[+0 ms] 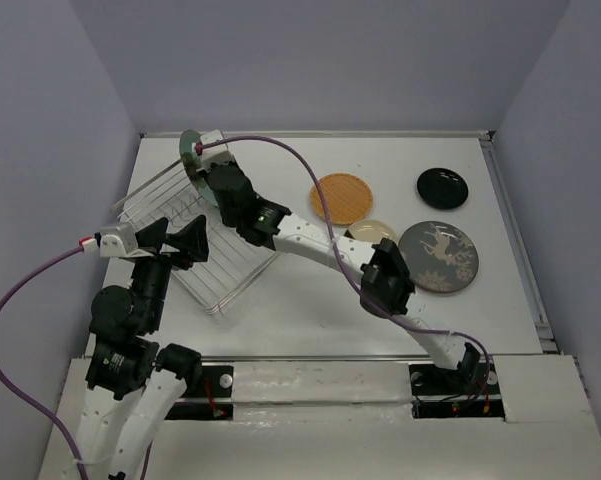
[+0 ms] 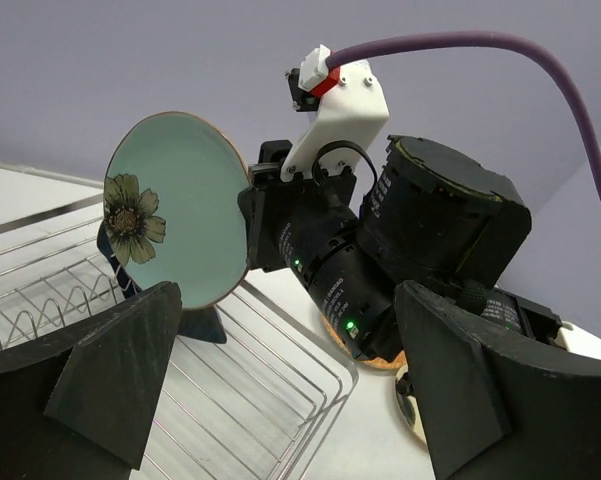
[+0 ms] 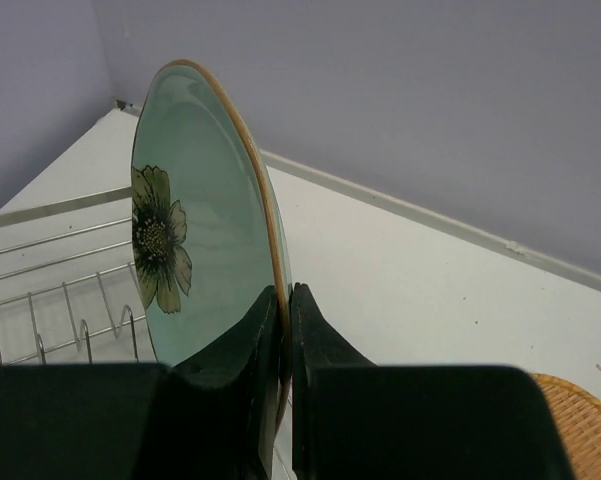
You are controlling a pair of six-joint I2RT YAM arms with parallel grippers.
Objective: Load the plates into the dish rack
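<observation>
White bench bears a silver wire dish rack. Outstretched right tool grips an upright pale teal flower plate; left tool is released.

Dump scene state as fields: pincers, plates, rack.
right pincer: shut on rim of teal flower plate, plate held upright
plate position: at far end of dish rack; whether it is seated between tines, cannot tell
left pincer: open, empty, over the rack
on table: orange plate, cream plate, grey deer plate, black plate
</observation>
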